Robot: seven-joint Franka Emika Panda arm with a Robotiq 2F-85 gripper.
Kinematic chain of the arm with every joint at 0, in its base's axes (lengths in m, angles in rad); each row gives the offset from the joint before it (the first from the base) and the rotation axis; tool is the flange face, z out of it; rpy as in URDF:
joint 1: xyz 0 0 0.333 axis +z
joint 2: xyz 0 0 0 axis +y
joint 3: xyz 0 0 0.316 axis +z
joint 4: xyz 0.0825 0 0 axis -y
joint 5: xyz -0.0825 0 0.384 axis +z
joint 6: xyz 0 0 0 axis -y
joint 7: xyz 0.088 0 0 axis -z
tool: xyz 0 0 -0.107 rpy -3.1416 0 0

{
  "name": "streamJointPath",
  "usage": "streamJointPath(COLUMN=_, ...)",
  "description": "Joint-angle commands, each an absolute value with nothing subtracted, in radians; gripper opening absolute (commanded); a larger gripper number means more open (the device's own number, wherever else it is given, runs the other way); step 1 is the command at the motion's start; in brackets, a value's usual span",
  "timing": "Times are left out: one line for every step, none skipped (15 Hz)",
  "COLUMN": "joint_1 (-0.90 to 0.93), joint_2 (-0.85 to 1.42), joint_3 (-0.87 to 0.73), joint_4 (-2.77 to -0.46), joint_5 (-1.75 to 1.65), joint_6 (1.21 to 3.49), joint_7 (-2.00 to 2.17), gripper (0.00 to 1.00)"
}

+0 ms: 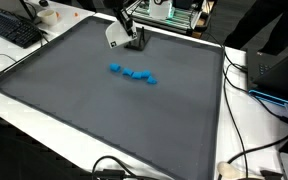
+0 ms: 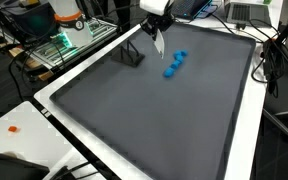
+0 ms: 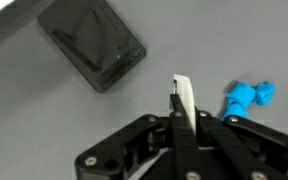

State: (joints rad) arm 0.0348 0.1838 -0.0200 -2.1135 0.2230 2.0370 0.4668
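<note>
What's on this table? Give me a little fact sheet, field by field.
gripper: shut on a white plate
white plate: sticks out past the fingers
black stand: on the mat, close to the gripper
blue blocks: short row on the mat, not touched by the gripper
mat: dark grey, black border

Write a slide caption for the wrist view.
Gripper closed on a thin white plate, over the grey mat, between a black stand and blue blocks.
</note>
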Motion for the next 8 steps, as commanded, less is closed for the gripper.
streamJointPath(joint_1=0.031, joint_2=0.061, joint_3=-0.033, joint_4=-2.269, joint_5=0.273, joint_6=2.100, joint_7=0.609, gripper=0.01)
streamJointPath(joint_1=0.029, joint_2=0.041, joint_3=-0.033, joint_4=-2.294, joint_5=0.284, joint_6=2.109, joint_7=0.651, gripper=0.01)
streamJointPath(joint_1=0.027, joint_2=0.024, joint_3=-0.031, joint_4=-2.317, joint_5=0.297, joint_6=2.118, joint_7=0.692, gripper=0.01)
streamJointPath(joint_1=0.027, joint_2=0.007, joint_3=-0.028, joint_4=-2.344, joint_5=0.304, joint_6=2.136, joint_7=0.740, gripper=0.01)
streamJointPath(joint_1=0.027, joint_2=-0.007, joint_3=-0.025, joint_4=-2.368, joint_5=0.313, joint_6=2.154, joint_7=0.786, gripper=0.01)
streamJointPath(joint_1=0.026, joint_2=-0.017, joint_3=-0.022, joint_4=-2.391, joint_5=0.322, joint_6=2.172, joint_7=0.831, gripper=0.01)
streamJointPath(joint_1=0.024, joint_2=-0.026, joint_3=-0.020, joint_4=-2.412, joint_5=0.334, joint_6=2.187, joint_7=0.867, gripper=0.01)
streamJointPath(joint_1=0.023, joint_2=-0.035, joint_3=-0.018, joint_4=-2.434, joint_5=0.342, joint_6=2.205, joint_7=0.898, gripper=0.01)
